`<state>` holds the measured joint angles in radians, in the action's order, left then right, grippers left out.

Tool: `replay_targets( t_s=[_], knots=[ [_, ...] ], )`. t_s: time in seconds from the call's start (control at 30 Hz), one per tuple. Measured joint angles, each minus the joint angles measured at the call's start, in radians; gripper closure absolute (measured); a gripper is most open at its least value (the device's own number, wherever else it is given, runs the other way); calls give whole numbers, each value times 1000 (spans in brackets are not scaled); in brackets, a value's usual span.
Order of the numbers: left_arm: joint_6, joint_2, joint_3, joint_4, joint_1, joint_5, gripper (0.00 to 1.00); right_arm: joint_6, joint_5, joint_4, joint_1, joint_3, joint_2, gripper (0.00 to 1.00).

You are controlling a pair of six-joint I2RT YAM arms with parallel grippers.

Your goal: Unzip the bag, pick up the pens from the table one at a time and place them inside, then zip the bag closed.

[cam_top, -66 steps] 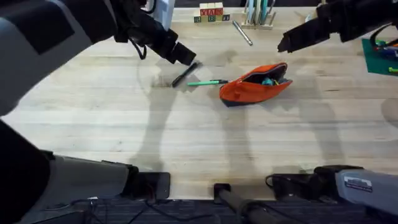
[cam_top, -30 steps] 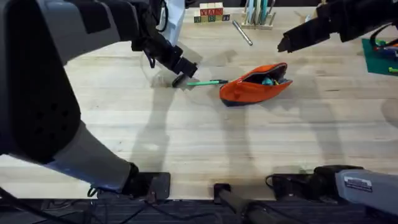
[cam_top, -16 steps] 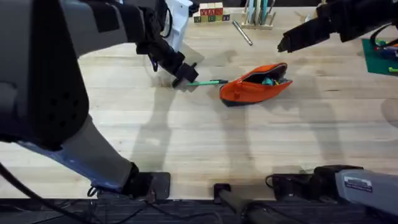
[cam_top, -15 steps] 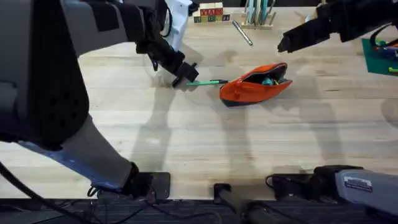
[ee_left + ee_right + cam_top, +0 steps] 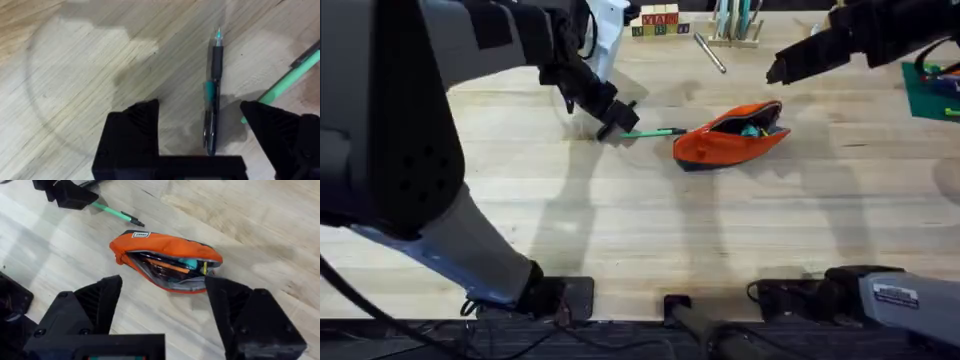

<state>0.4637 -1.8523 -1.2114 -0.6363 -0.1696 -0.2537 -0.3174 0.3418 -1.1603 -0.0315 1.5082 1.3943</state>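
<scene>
The soft orange fabric pouch already lies unzipped on the light wooden table; just beside it, the left gripper, jaws wide, straddles the slim black pen, while the right gripper hovers open over the bare table.

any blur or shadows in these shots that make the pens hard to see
Overhead: the left arm rises close under the camera, large, dark and blurred, and the left gripper partly hides the black pen; soft arm shadows fall across the table. Left wrist: black pen sharp between open fingers, the green pen beside it. Right wrist: bag clearly lit.
</scene>
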Motion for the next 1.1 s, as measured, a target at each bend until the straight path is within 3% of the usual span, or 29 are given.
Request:
replay_targets(
  t_s=[0.87,1.03,1.1],
  knots=[
    [10,0,-17,-68,-39,116,6,0,0,0,0,0,0,4],
    [19,0,-22,-70,-69,144,101,0,0,0,0,0,0,4],
    [23,0,-22,-74,-79,146,200,0,0,0,0,0,0,4]
  ],
)
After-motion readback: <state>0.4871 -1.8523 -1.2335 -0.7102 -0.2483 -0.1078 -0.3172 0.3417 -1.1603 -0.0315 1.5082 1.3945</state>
